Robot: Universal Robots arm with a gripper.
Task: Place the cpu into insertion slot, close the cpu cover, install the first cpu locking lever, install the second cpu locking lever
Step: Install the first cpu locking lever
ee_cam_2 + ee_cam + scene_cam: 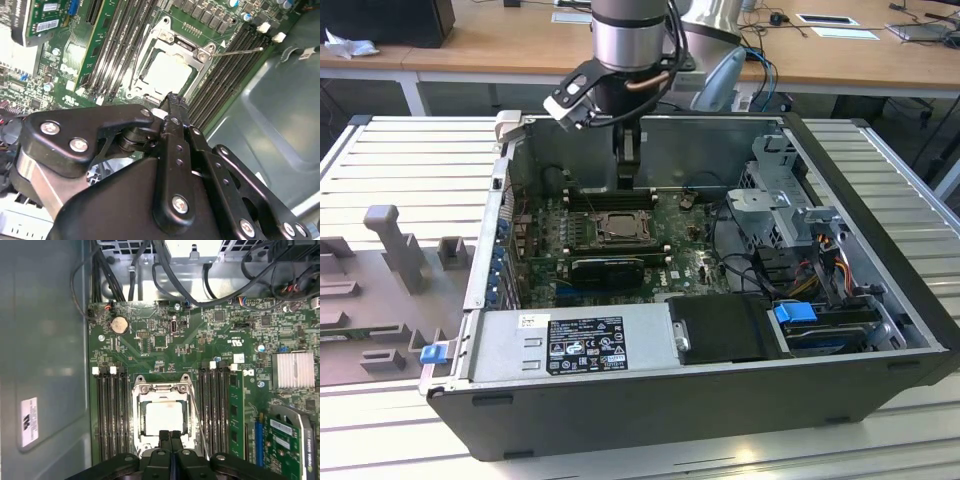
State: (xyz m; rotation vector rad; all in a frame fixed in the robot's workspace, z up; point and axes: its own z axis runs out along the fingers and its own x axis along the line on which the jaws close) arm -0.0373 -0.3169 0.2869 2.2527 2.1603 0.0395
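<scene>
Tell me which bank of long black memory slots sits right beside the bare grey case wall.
The bank of long black memory slots between the silvery square cpu and the grey metal case wall; the other bank borders a green card.

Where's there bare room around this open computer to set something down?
Free: the ribbed table right of the case, up to the wooden desks. Crowded: inside, the claw hangs at the cpu cover between memory slots, cables beside the drive cage.

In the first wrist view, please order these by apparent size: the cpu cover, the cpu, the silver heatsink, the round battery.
Largest: cpu cover.
Next: cpu and silver heatsink, about alike.
Smallest: round battery.
</scene>
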